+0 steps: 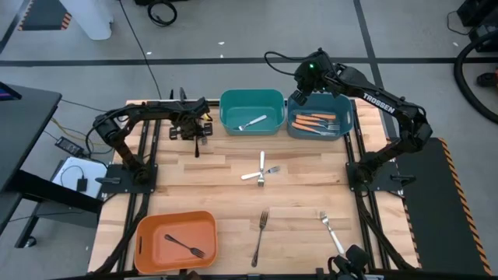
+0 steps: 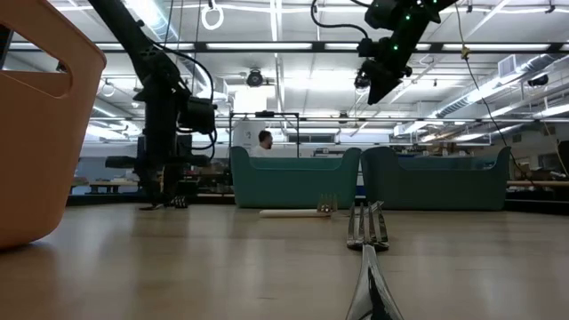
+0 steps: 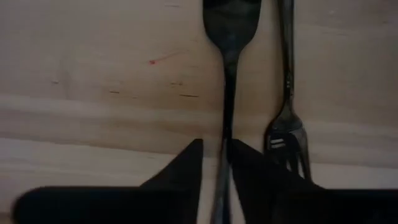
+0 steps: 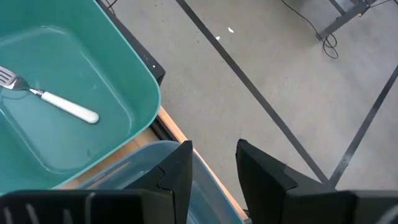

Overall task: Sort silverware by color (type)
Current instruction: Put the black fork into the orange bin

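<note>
My left gripper (image 1: 194, 132) is down at the table's far left, its fingers (image 3: 180, 171) closing about a dark fork (image 3: 229, 93) that lies flat on the wood. A second dark fork (image 3: 287, 93) lies beside it, pointing the other way. My right gripper (image 1: 299, 95) hovers open and empty, high above the far left corner of the blue bin (image 1: 346, 109), which holds orange-handled forks (image 1: 315, 122). The teal bin (image 1: 229, 105) holds a white-handled fork (image 4: 65, 107). The orange bin (image 1: 152, 233) holds a dark fork (image 1: 184, 246). My left gripper has the dark fork's handle (image 3: 227, 134) between its two fingers, which come from above, pointing down, and lie across the fork. The fork lies flat on the table, its head away from the fingers.
Two white-handled forks (image 1: 261, 171) lie crossed at the table's middle. A dark fork (image 1: 261, 237) and a light fork (image 1: 331, 229) lie near the front edge. A person shows far off in the room behind the table (image 2: 264, 140).
</note>
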{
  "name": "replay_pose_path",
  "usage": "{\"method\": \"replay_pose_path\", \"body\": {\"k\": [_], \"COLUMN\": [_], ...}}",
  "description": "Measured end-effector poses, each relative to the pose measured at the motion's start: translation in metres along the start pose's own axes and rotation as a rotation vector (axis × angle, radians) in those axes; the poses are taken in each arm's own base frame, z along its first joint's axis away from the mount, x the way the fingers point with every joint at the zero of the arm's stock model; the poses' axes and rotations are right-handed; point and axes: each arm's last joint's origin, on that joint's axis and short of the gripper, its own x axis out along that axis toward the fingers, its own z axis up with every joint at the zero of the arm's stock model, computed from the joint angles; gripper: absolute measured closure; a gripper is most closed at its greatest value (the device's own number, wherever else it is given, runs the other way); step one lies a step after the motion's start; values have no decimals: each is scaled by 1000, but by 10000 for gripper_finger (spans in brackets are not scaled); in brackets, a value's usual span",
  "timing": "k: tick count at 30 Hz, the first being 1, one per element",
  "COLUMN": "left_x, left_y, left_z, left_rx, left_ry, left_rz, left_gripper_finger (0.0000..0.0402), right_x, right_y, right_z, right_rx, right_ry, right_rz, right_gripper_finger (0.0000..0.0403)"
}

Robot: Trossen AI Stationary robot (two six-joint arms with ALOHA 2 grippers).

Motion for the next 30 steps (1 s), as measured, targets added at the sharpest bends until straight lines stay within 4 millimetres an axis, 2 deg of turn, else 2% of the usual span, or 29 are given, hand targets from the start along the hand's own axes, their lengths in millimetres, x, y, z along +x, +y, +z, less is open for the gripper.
{"method": "replay_pose_path", "body": {"k": [4, 9, 14, 20, 27, 30], "left_x": [0, -1, -12, -39, -74, -97], "left_y": [1, 0, -8, -22, -23, -24], "left_z": [0, 0, 4, 11, 15, 17], "left_rx": [24, 76, 182, 304, 433, 490], "left_ry": [1, 15, 45, 57, 96, 48], "left_rz": [10, 5, 15, 12, 144, 128], "left_gripper_finger": [383, 388, 391, 393, 393, 393], "right_x": [0, 0, 0, 0, 0, 0], "right_y": [0, 0, 0, 0, 0, 0], "right_z": [0, 0, 0, 0, 0, 0], "right_rx": [0, 1, 1, 1, 1, 2], "right_ry": [0, 0, 0, 1, 2, 1], "right_rz": [0, 0, 0, -1, -5, -5], "right_gripper_finger": [272, 272, 273, 273, 272, 273]}}
